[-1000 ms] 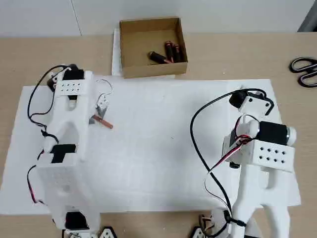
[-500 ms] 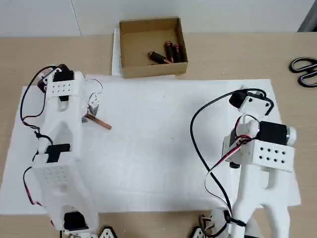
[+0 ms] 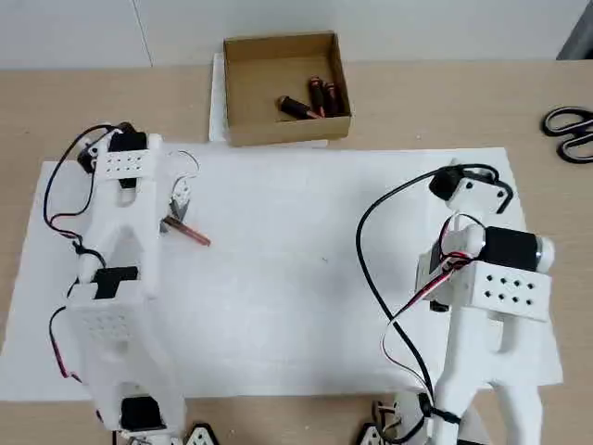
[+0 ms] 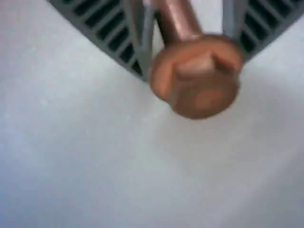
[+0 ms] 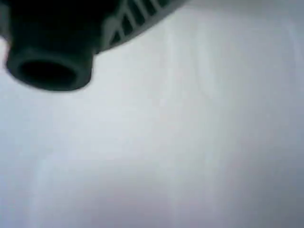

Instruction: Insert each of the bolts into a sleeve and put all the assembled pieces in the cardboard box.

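Three assembled pieces (image 3: 310, 100) in the cardboard box (image 3: 243, 83), one bolt (image 4: 194, 80) clamped by the left gripper (image 4: 185, 26), one sleeve (image 5: 47, 64) by the right gripper (image 5: 71, 28).

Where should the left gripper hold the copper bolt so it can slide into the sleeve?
Grip the bolt on its shank just behind the wide head, the left gripper closing across it from both sides. That likely leaves the long far end free to enter the sleeve.

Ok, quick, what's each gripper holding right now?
Left gripper: shut on the copper bolt.
Right gripper: shut on a black sleeve.
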Controlling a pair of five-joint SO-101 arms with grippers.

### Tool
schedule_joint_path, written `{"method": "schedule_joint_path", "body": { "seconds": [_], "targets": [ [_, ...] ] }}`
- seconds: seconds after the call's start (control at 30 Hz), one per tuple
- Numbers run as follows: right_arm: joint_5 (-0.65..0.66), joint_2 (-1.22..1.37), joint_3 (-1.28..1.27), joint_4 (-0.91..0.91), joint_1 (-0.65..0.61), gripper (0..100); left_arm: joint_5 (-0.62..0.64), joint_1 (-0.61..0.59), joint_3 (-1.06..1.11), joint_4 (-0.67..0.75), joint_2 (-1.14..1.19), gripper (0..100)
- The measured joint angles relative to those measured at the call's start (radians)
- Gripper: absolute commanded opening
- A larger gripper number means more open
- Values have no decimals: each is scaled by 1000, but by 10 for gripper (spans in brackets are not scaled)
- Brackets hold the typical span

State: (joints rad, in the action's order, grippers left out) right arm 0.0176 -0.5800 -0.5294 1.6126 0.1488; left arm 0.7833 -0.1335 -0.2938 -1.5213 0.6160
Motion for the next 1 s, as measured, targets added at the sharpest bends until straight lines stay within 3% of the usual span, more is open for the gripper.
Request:
{"method": "schedule_joint_path", "body": {
  "seconds": [0.27, 1.0],
  "targets": [
    [0, 0, 0, -6, 0, 3, -3, 57, -71, -143, 9, 97],
    [31, 0, 0, -6, 3, 3, -5, 58, -94, -152, 23, 96]
  ]
}}
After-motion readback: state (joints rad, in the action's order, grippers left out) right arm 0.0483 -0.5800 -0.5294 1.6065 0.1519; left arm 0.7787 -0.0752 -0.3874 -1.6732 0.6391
